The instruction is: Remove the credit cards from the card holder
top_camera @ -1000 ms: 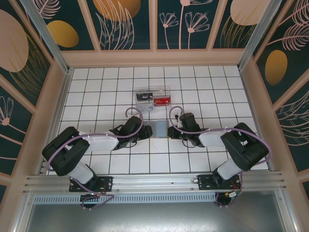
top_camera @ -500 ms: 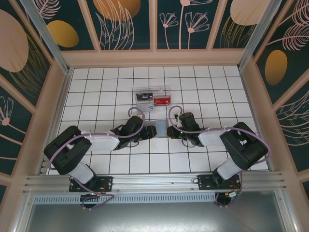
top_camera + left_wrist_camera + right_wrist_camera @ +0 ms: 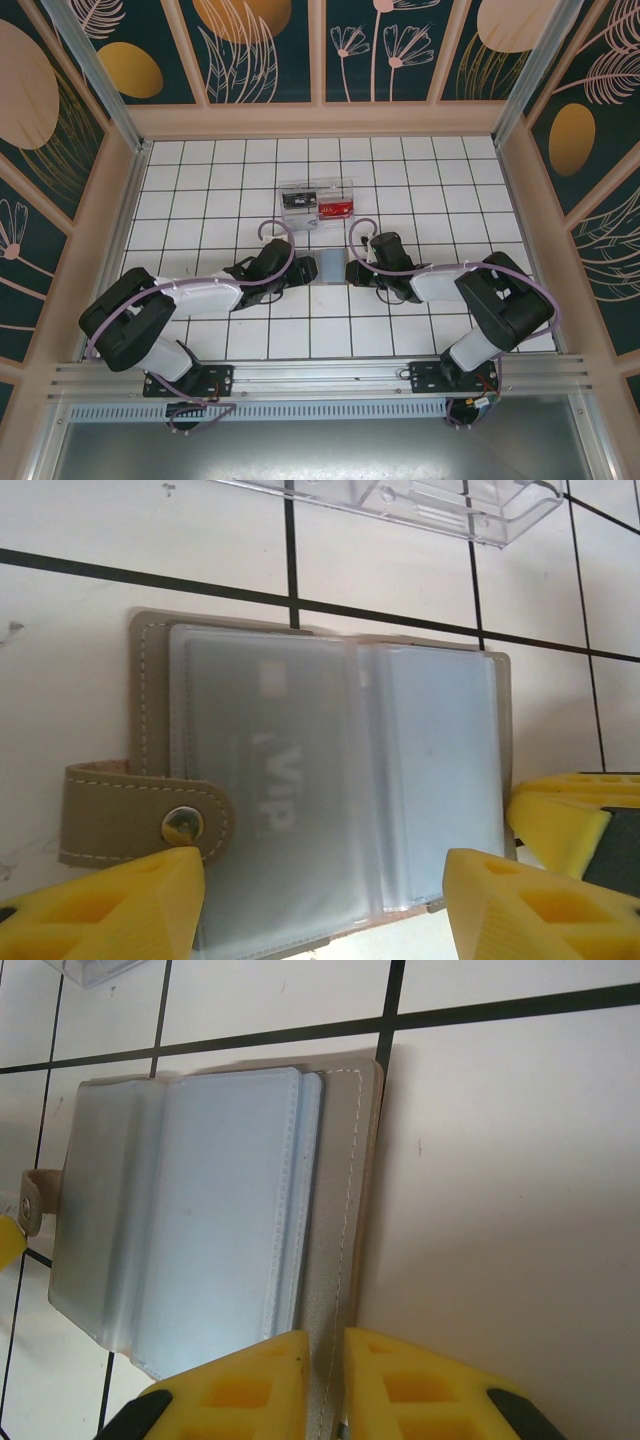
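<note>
- Holder [image 3: 322, 268]: lies open and flat on table [image 3: 200, 180], between the two grippers, on the near side of tray [image 3: 317, 200]
- Right gripper [image 3: 325, 1380]: jaws pressed almost together, pinching the holder's right cover edge; judged to pin it so it cannot slide while a card is drawn
- Left gripper [image 3: 320, 910]: jaws spread and holding nothing, one finger [image 3: 120, 900] just under tab [image 3: 150, 815], the other beyond the fold; judged poised to work at the sleeves
- Card [image 3: 270, 780]: marked VIP, inside the left clear sleeve; the right sleeve looks empty, though glare leaves that unsure
- Axis: the open holder's long side runs left-right, arm to arm; fold runs near-far; tab points toward the left arm
</note>
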`<state>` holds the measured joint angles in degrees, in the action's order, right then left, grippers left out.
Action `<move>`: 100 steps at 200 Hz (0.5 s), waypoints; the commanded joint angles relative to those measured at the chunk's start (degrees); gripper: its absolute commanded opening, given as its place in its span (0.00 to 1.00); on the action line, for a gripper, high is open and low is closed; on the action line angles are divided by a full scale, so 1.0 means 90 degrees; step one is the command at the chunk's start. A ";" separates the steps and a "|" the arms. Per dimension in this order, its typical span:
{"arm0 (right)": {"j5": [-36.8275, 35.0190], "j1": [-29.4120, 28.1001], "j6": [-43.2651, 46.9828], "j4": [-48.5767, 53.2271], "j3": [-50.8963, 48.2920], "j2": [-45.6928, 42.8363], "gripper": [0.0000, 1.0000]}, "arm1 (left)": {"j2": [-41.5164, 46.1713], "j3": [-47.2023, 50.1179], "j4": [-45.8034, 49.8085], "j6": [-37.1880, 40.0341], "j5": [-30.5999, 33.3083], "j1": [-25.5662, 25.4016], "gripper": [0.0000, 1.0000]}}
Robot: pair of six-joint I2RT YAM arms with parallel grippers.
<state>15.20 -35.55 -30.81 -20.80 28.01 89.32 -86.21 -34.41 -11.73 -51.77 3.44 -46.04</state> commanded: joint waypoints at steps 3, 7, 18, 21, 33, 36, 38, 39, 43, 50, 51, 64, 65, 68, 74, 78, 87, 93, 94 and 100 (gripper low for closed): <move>0.0079 0.0000 -0.0014 0.0055 0.0081 0.0239 0.18 | -0.0184 -0.0062 0.0180 -0.0031 0.0107 -0.0014 0.65; 0.0079 0.0002 -0.0014 0.0055 0.0082 0.0235 0.18 | -0.0212 -0.0071 0.0177 -0.0029 0.0105 -0.0011 0.65; 0.0088 0.0001 -0.0014 0.0055 0.0088 0.0239 0.18 | -0.0262 -0.0078 0.0146 -0.0039 0.0070 -0.0014 0.65; 0.0088 0.0004 -0.0019 0.0055 0.0084 0.0240 0.18 | -0.0274 -0.0082 0.0144 -0.0039 0.0061 -0.0016 0.65; 0.0088 0.0000 -0.0014 0.0055 0.0091 0.0251 0.18 | -0.0322 -0.0104 0.0114 -0.0029 0.0001 -0.0016 0.65; 0.0088 0.0002 -0.0012 0.0055 0.0091 0.0247 0.18 | -0.0340 -0.0111 0.0113 -0.0034 -0.0016 -0.0017 0.65; 0.0088 0.0004 -0.0014 0.0055 0.0091 0.0245 0.18 | -0.0342 -0.0116 0.0112 -0.0035 -0.0027 -0.0020 0.65; 0.0088 0.0004 -0.0014 0.0055 0.0091 0.0248 0.18 | -0.0347 -0.0119 0.0112 -0.0032 -0.0024 -0.0020 0.65; 0.0096 -0.0004 -0.0014 0.0051 0.0091 0.0251 0.18 | -0.0359 -0.0126 0.0114 -0.0027 -0.0043 -0.0015 0.65; 0.0098 0.0001 -0.0014 0.0045 0.0091 0.0251 0.18 | -0.0381 -0.0141 0.0108 -0.0024 -0.0067 -0.0014 0.65; 0.0098 -0.0002 -0.0014 0.0050 0.0091 0.0256 0.18 | -0.0386 -0.0141 0.0110 -0.0027 -0.0068 -0.0013 0.65; 0.0107 0.0003 -0.0005 0.0045 0.0098 0.0256 0.18 | -0.0437 -0.0151 0.0032 -0.0018 -0.0173 -0.0021 0.65; 0.0108 -0.0001 -0.0005 0.0045 0.0099 0.0254 0.18 | -0.0439 -0.0151 0.0023 -0.0019 -0.0180 -0.0016 0.65; 0.0108 0.0002 -0.0003 0.0048 0.0101 0.0266 0.18 | -0.0448 -0.0151 -0.0007 -0.0004 -0.0222 -0.0014 0.64; 0.0108 -0.0001 -0.0010 0.0044 0.0101 0.0270 0.18 | -0.0456 -0.0146 -0.0099 0.0008 -0.0299 -0.0021 0.64; 0.0109 0.0001 -0.0007 0.0045 0.0101 0.0276 0.18 | -0.0459 -0.0137 -0.0171 0.0013 -0.0367 -0.0020 0.64; 0.0108 -0.0005 -0.0008 0.0048 0.0101 0.0279 0.18 | -0.0465 -0.0112 -0.0332 0.0037 -0.0510 -0.0021 0.64; 0.0108 -0.0005 -0.0005 0.0045 0.0109 0.0274 0.18 | -0.0450 -0.0102 -0.0423 0.0043 -0.0601 -0.0020 0.64; 0.0108 -0.0005 -0.0005 0.0050 0.0105 0.0277 0.18 | -0.0450 -0.0102 -0.0434 0.0046 -0.0614 -0.0020 0.64; 0.0107 -0.0005 -0.0010 0.0060 0.0110 0.0290 0.18 | -0.0451 -0.0101 -0.0514 0.0058 -0.0706 -0.0021 0.65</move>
<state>15.33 -35.55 -30.81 -20.82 28.05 89.43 -89.41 -34.72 -12.82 -51.75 1.61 -46.04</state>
